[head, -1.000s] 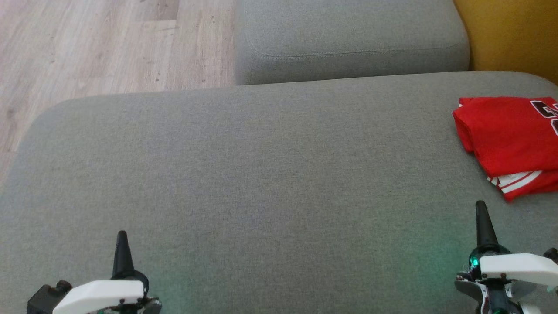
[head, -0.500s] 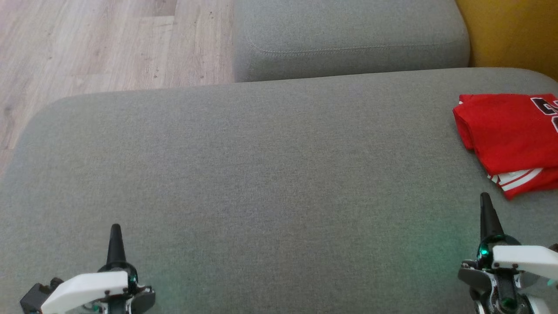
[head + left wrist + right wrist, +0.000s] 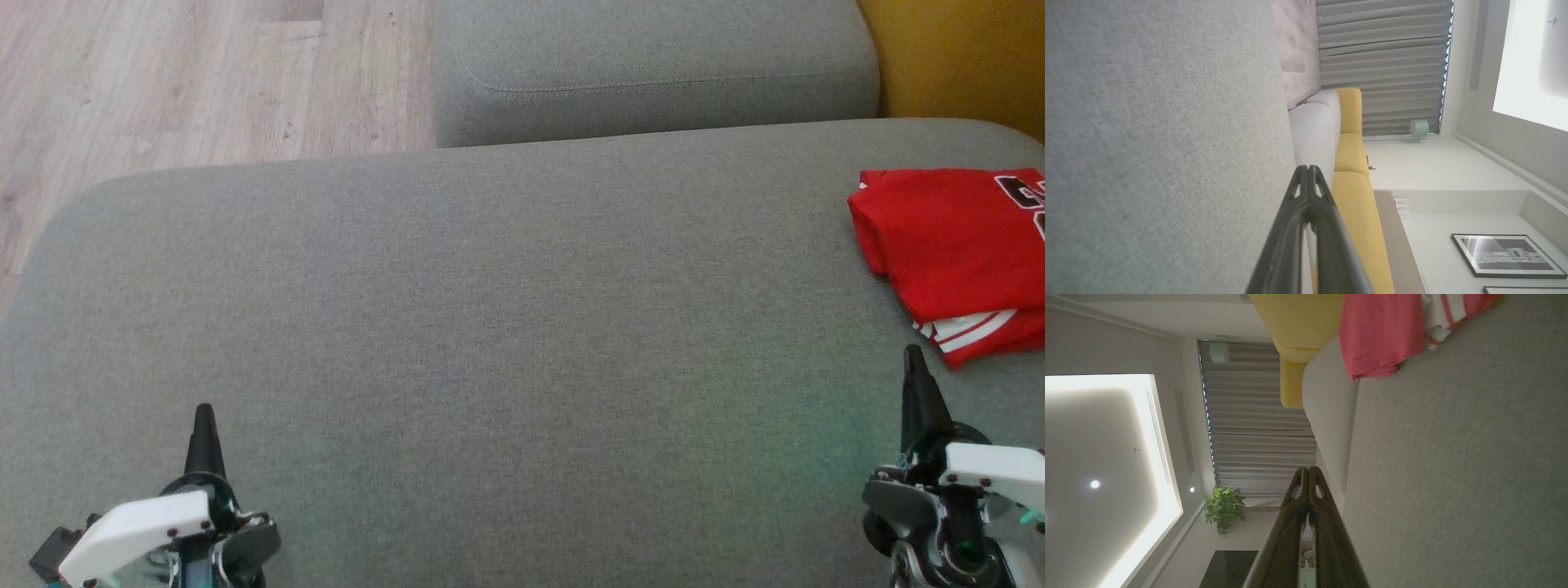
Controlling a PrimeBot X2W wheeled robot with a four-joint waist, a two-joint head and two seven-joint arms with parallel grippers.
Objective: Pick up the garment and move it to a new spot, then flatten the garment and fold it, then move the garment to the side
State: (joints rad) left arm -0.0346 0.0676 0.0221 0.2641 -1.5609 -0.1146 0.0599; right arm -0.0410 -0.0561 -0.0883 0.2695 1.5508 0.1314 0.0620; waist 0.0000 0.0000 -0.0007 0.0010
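Note:
The garment [image 3: 955,245] is a red jersey with white stripes and dark lettering, folded and lying at the far right of the grey cushion [image 3: 490,327]; the frame edge cuts it off. In the right wrist view the garment [image 3: 1380,330] lies at the top. My right gripper [image 3: 913,353] stands shut and empty just below the jersey's near corner, apart from it; its fingers [image 3: 1308,473] press together. At the lower left my left gripper [image 3: 202,412] is shut too, holding nothing, far from the jersey. The left wrist view shows its tips [image 3: 1306,169] closed over bare cushion.
A second grey cushion [image 3: 653,73] sits behind the big one. Wooden floor [image 3: 188,82] lies at the upper left, beyond the cushion's rounded edge. A yellow sofa part [image 3: 963,57] rises at the upper right. Grey upholstery stretches between the two grippers.
The head view has shifted slightly, so the whole scene sits a bit higher. Both grippers stay shut and empty; the jersey lies as before.

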